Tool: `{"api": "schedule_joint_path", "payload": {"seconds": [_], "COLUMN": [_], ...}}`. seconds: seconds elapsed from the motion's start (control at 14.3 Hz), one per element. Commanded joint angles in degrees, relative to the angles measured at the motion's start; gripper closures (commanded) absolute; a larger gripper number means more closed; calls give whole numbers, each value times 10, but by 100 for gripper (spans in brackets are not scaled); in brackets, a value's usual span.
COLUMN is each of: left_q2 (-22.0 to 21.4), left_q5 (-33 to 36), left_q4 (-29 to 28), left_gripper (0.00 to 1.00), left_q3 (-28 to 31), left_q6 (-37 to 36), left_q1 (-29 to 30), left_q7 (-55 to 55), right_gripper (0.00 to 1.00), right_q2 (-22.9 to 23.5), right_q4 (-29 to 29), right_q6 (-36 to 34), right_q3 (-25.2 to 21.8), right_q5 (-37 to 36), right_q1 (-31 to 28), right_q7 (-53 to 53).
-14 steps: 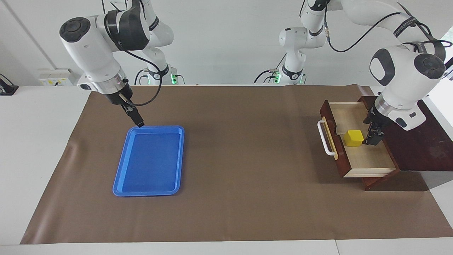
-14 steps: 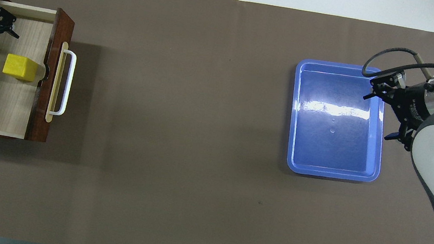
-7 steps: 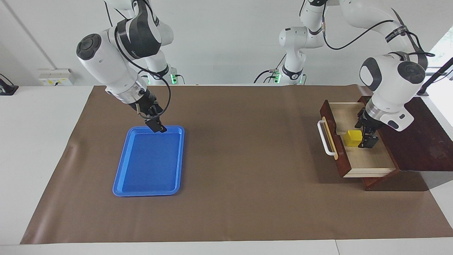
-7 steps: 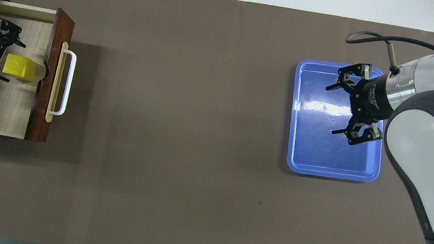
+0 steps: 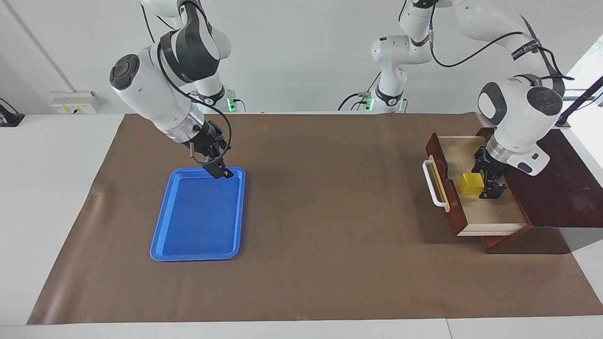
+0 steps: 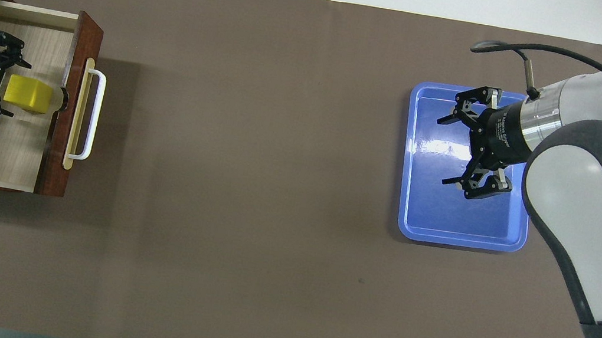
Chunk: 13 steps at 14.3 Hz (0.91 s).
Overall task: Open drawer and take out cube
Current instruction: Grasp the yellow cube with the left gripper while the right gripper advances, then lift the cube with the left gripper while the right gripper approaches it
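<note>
The dark reddish-brown drawer [image 5: 494,214] stands pulled open at the left arm's end of the table, its white bar handle [image 5: 429,184] facing the middle; it also shows in the overhead view [image 6: 0,148]. The yellow cube [image 5: 471,183] sits on the light wood floor inside it, close to the drawer front [image 6: 27,94]. My left gripper [image 5: 488,181] is down in the drawer, open, right beside the cube on the side away from the handle [image 6: 10,88]. My right gripper [image 5: 221,170] is open and empty, above the blue tray [image 6: 444,152].
The flat blue tray [image 5: 195,235] lies toward the right arm's end of the table [image 6: 459,231]. The drawer's dark wooden cabinet [image 5: 560,188] sits at the table's edge. A brown mat [image 5: 330,212] covers the table.
My left gripper has moved lower in the drawer and closer to the cube. My right gripper has swung from the tray's rim to over the tray.
</note>
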Motion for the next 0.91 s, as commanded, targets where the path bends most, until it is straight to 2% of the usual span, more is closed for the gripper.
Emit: {"api": "schedule_joint_path", "payload": {"seconds": [0.0,0.21,0.42,0.63,0.84], "left_q2": [-16,-12,-3,26,37], "left_q5": [-10,-39,-40,-59,-76], "left_q4": [-20,-11,20,129,205], "left_gripper": [55,100,100,100,100], "left_q3": [-2,0,-1,-15,-43], "left_q6": [14,10,-18,-123,-207], "left_q1": [-2,-2,-2,-2,-13], "left_q7": [-29,-29,-27,-31,-64], "right_gripper": [0,0,0,0,0], "right_q2": [9,8,9,9,32], "right_q4": [-3,-12,-11,-7,33], "right_q6": [16,23,22,24,18], "right_q3": [0,0,0,0,0], "right_q5": [12,12,38,42,84], "right_q1": [4,8,6,7,10], "right_q7": [-15,-15,-15,-22,-37]}}
